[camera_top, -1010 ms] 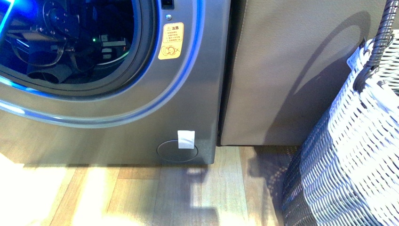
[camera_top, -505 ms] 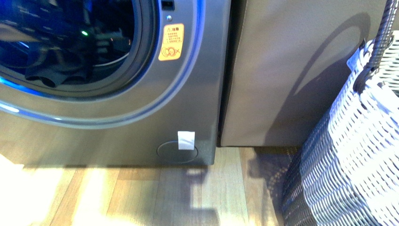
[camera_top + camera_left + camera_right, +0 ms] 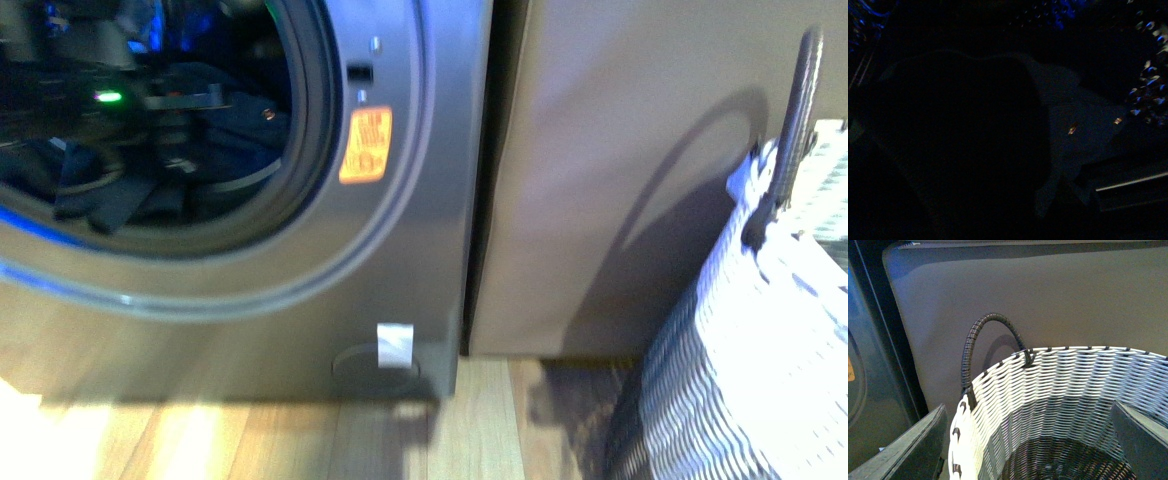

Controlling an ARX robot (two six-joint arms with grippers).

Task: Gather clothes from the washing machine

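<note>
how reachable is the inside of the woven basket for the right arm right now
Probably well within reach: the right gripper appears to hang just above the basket mouth, jaws spread wide, and nothing shows between them and the opening.

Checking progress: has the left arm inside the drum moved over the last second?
Yes: the left arm, judged by its green light, now sits farther left of the orange sticker.

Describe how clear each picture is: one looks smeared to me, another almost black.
Front view: blurred throughout, the orange sticker on the washing machine unreadable, the white basket washed out, sun glare on the floor. Left wrist view: dark, only some cloth and the drum's holes faintly visible. Right wrist view: sharp and evenly lit, the basket weave crisp.
</note>
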